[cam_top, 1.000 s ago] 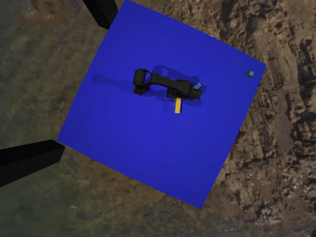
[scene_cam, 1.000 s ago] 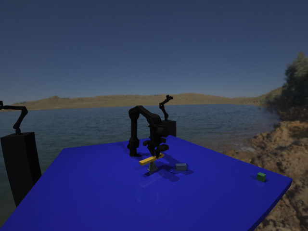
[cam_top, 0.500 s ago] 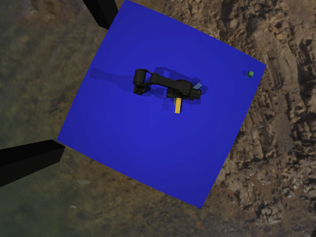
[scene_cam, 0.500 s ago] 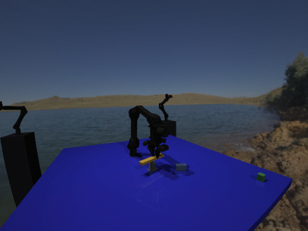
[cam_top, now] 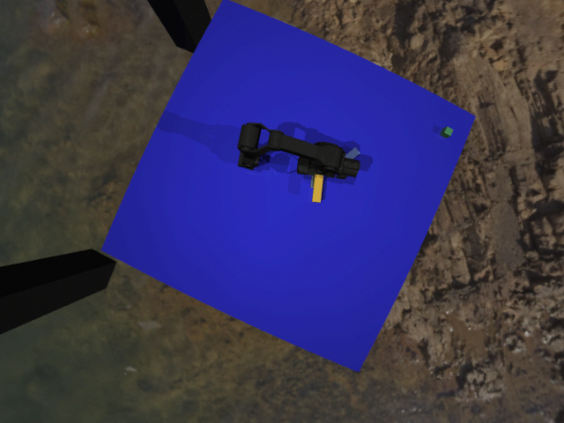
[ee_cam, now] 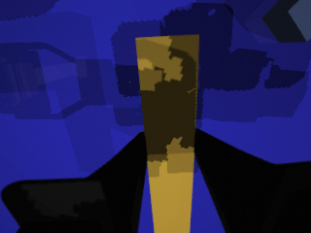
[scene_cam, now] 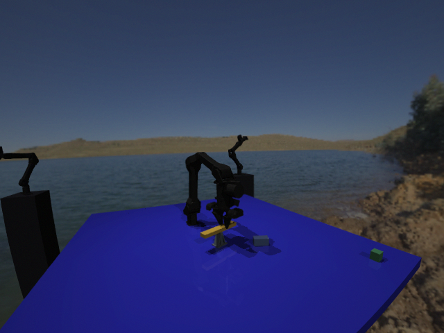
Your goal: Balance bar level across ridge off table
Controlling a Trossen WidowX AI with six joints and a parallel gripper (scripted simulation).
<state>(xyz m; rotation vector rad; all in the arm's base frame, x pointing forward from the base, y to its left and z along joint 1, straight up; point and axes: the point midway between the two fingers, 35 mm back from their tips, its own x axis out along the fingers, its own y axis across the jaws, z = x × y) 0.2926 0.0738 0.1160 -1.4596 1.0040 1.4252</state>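
Observation:
The yellow bar (cam_top: 317, 189) (scene_cam: 210, 232) (ee_cam: 171, 194) is above the table, over the grey ridge (scene_cam: 219, 241), near level in the exterior view. The ridge's top is hidden behind the bar, so I cannot tell whether they touch. In the top view a sliver of the ridge shows beside the bar. My gripper (scene_cam: 225, 225) (ee_cam: 168, 135) is shut on the bar, one finger on each side, toward the bar's far half in the exterior view. The arm hides the rest of the bar in the top view.
A grey-blue block (cam_top: 352, 153) (scene_cam: 260, 241) (ee_cam: 302, 16) lies close to the ridge, on the right in the exterior view. A green cube (cam_top: 447, 131) (scene_cam: 376, 254) is near the corner of the blue table (cam_top: 255, 255) (scene_cam: 150, 286). Black pedestals with arms stand beyond the table.

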